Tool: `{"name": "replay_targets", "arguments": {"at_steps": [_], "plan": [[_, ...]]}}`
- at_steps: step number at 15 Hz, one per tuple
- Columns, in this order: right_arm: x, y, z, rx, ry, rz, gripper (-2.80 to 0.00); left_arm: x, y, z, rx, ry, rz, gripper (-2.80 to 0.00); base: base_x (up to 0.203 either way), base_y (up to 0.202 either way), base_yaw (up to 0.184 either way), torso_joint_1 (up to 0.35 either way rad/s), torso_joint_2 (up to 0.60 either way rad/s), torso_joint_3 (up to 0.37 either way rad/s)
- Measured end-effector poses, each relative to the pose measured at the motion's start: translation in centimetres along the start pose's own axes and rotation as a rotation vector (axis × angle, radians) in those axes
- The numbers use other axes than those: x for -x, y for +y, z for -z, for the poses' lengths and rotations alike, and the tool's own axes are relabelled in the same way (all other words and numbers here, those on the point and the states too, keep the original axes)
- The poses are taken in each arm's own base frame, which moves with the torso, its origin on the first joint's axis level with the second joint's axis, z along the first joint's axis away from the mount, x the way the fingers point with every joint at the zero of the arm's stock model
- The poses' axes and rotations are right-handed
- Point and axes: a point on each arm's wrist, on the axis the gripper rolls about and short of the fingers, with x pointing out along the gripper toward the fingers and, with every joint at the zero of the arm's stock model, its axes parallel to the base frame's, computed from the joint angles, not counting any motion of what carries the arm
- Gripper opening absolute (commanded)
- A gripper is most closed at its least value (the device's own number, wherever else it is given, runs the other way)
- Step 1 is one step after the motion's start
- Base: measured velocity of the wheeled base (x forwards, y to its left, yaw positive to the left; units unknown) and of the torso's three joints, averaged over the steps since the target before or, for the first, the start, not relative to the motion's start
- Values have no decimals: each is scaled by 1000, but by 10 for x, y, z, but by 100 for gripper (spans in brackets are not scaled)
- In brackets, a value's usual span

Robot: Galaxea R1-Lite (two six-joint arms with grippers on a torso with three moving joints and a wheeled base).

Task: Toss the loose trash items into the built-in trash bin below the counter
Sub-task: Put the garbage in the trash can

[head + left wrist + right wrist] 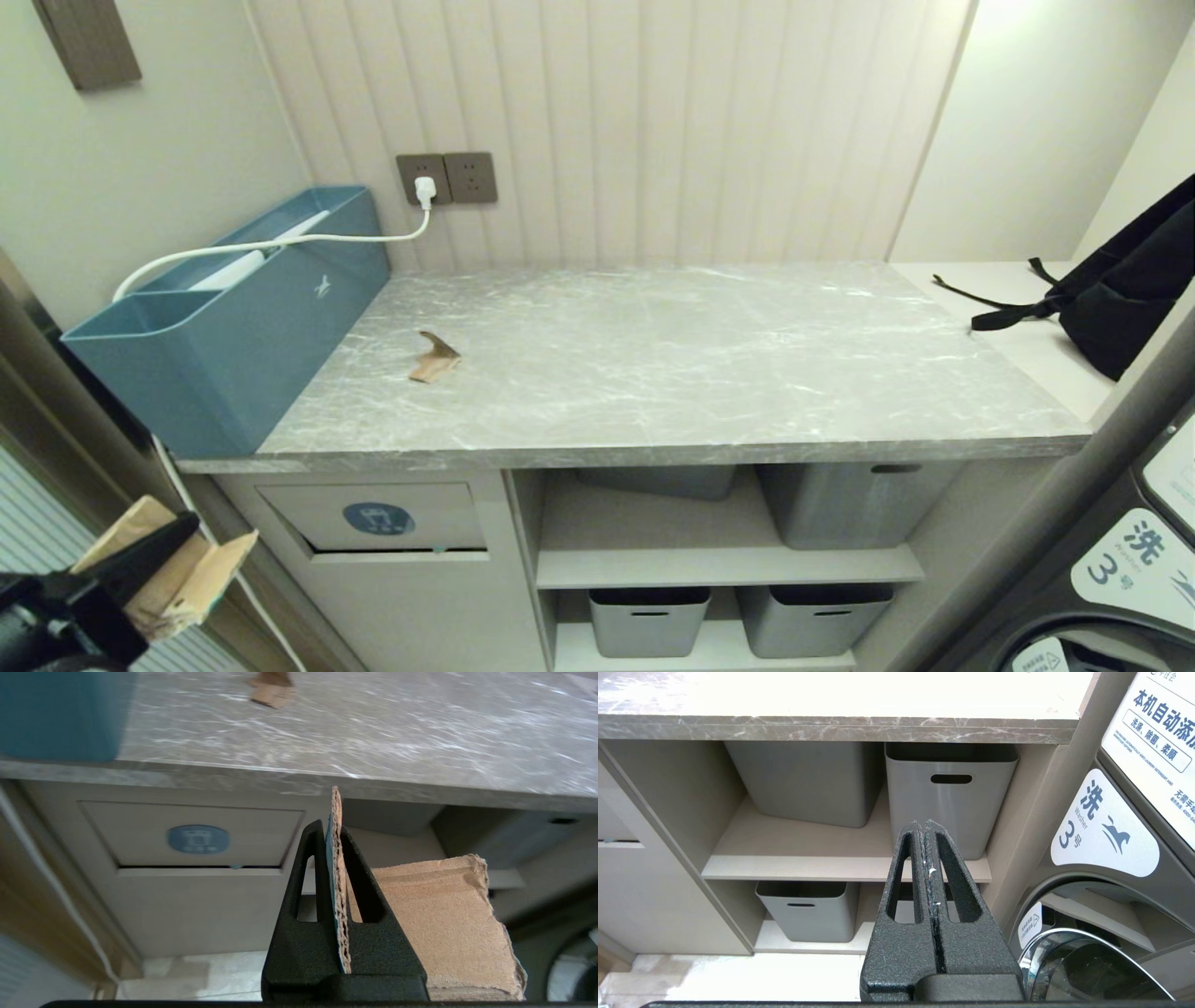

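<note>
Pinched flat between the matte black fingers of the left gripper [332, 833], a squarish scrap of corrugated cardboard [444, 928] shows its ragged torn edge and fluted core, held low in front of the cabinet, below the counter's thick front edge. Beyond it the beige bin flap [191, 833] with its blue oval sticker sits slightly ajar along its lower edge. On the veined grey marble counter [700, 373] the narrower curled scrap [435, 358] lies near the teal box [233, 317], broad bare slab around it. Parked low, the right gripper [927, 826] is pressed together, facing grey tubs [950, 793].
</note>
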Motion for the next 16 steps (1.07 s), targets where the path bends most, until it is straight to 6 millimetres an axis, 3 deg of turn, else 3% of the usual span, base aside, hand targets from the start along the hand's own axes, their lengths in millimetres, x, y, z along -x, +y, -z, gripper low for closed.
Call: {"name": "replay_targets", "arguments": {"at_steps": [3, 7, 10, 16], "plan": [[0, 0, 0, 0, 0, 0, -280, 14, -4, 7, -14, -10, 57, -280, 0, 0, 0, 0, 0, 0], [0, 0, 0, -1, 0, 0, -280, 31, -6, 24, -74, 29, 5, -280, 0, 0, 0, 0, 0, 0], [0, 0, 0, -1, 0, 0, -280, 36, -2, 34, -100, 64, -154, -280, 0, 0, 0, 0, 0, 0], [0, 0, 0, -2, 0, 0, -280, 39, -6, 49, -92, 175, -79, -280, 0, 0, 0, -49, 104, 60]]}}
